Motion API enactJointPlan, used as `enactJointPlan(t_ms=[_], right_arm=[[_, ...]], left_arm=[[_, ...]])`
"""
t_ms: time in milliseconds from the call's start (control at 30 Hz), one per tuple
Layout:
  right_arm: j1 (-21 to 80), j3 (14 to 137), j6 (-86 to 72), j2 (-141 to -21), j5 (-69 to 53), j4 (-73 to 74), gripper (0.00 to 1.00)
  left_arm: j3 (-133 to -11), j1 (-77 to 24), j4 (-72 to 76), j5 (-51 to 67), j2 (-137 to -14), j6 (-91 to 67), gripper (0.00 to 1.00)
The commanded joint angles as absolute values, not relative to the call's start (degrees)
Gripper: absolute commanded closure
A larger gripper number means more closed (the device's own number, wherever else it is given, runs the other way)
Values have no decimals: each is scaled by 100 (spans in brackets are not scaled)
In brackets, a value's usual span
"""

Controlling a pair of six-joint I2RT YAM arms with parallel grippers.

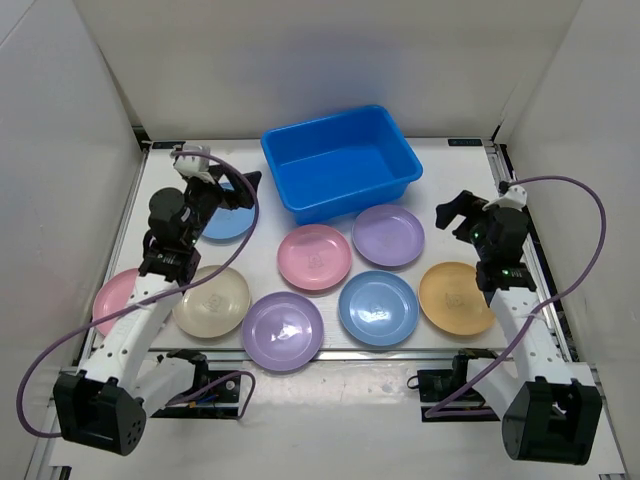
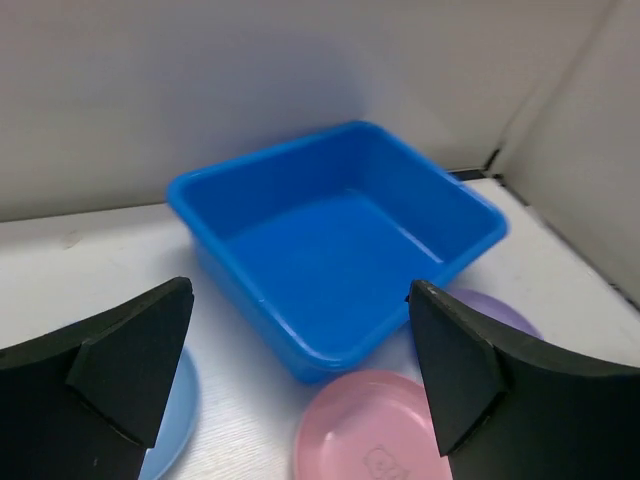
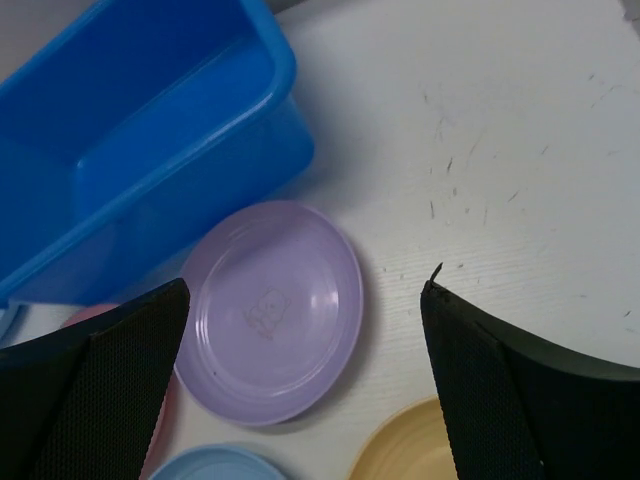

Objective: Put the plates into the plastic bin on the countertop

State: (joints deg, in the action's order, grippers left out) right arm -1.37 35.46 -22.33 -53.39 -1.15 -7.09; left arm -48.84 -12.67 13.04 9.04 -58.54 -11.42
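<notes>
The plastic bin [image 1: 335, 165] sits at the far middle of the white countertop [image 1: 450, 165], turned slightly askew. All eight plates lie flat on the counter outside it. The left gripper [image 1: 238, 190] hangs with its jaws spread wide and nothing between them, above the far edge of a light blue plate [image 1: 222, 222] and just beside the bin's left end. From the left wrist camera, the bin fills the gap between the two black fingers [image 2: 130, 360], and a pink plate [image 1: 314, 257] lies just in front of it. The right gripper [image 1: 452, 218] also has its jaws fully apart and holds nothing. It hovers near the bin's right end and just beside a purple plate [image 1: 389, 235]. In the right wrist view that plate lies below the gap between the fingers, closer to the left one, with the bin's corner just beyond it. Nearer the arm bases, in a loose row, lie an orange plate [image 1: 456, 298], a blue plate [image 1: 378, 307], a second purple plate [image 1: 283, 331] and a cream plate [image 1: 211, 301]. A second pink plate [image 1: 112, 295] lies at the far left, partly hidden by the left arm, which also crosses part of the cream plate.
</notes>
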Motion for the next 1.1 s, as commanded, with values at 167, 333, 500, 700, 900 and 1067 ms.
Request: enactJointPlan(t_ms=[167, 333, 500, 700, 900, 1067], right_arm=[[-114, 4324, -2532, -6344, -475, 245, 1], [-35, 4676, -2040, -7363, -755, 353, 1], [-35, 4860, -1881, -8383, -993, 194, 13], [246, 5150, -1793, -9421, -1283, 35, 26], [351, 5300, -1828, -9984, -1073, -141, 46], [352, 5239, -2196, -9897, -503, -36, 90]], left_arm=[[-4885, -1266, 294, 881, -5888, -2170, 1], [-5168, -1283, -509, 282, -6118, -2286, 1], [-4904, -1283, -754, -271, -5854, -2575, 1], [-4887, -1283, -1072, 313, -6047, -2593, 1], [-4676, -1283, -1108, 563, -6187, -2706, 1], [-4553, -1275, -1107, 563, -6117, -2663, 1]])
